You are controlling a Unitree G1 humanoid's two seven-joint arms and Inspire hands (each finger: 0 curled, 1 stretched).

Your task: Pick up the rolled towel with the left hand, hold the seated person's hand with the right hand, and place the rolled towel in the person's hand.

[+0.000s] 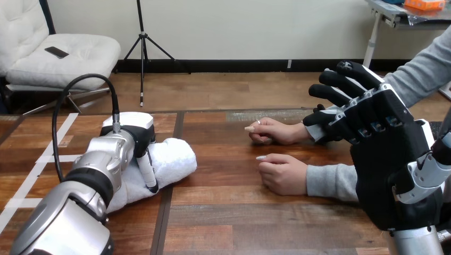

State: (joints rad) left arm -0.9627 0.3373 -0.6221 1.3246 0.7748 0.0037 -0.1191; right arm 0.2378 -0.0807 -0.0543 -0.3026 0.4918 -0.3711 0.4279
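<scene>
Fingers [146, 171] of left hand [127, 125] curl over rolled towel [173, 156], which lies on table [239, 223] at left, not yet lifted. Right hand [383, 175] upright, spread, holding nothing, near wrist of person's far hand [276, 131]; person's near hand [284, 172] rests beside it, both loosely closed. Judgement: squeeze towel mid-roll, lift straight so it keeps its shape.

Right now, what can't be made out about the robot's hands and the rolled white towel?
Head view:
Left hand on the rolled white towel: gripping or resting, hidden by its own back.
Towel's near end: behind the silver left forearm.
Person's far grey-sleeved wrist: behind the right hand; contact unclear.
</scene>
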